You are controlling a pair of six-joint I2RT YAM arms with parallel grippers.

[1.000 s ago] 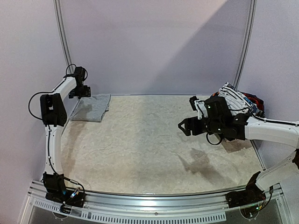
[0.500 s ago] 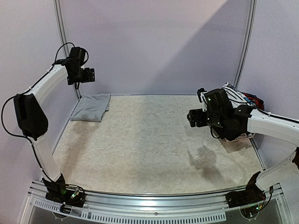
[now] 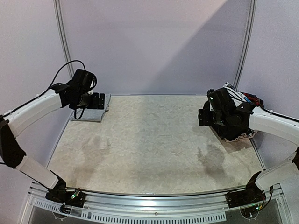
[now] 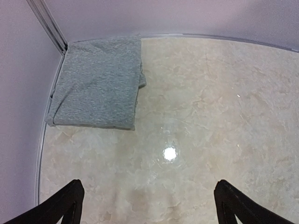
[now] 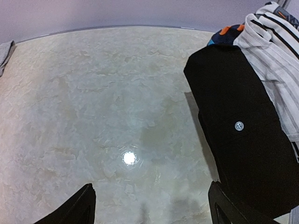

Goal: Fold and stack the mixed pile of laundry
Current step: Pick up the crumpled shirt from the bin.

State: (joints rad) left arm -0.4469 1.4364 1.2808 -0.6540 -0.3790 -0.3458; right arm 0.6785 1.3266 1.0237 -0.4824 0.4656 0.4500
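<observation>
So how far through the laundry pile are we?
Done: one grey garment lies folded flat in the far left corner. In hand: nothing; the left gripper and the right gripper are both open and empty. Left: the black garment with a button, the white black-striped piece and blue-and-orange fabric lie heaped, unfolded, at the right edge.

Two arms counted: left arm (image 3: 32, 107), right arm (image 3: 275, 126). Two grippers noted: left gripper (image 4: 149, 203), right gripper (image 5: 149, 205); two fingers (image 4: 65, 205) seen on each. One table (image 3: 149, 144) recorded. One grey garment (image 4: 96, 84), folded, counted at far left. In the one pile (image 3: 240, 100) at right, three pieces are told apart: one black garment (image 5: 238, 158), one striped garment (image 5: 275, 56), one blue-and-orange piece (image 5: 223, 32); more cannot be counted. One button (image 5: 239, 125) seen. One basket (image 3: 238, 136) noted. Two uprights recorded: left upright (image 3: 62, 42), right upright (image 3: 246, 42).
</observation>
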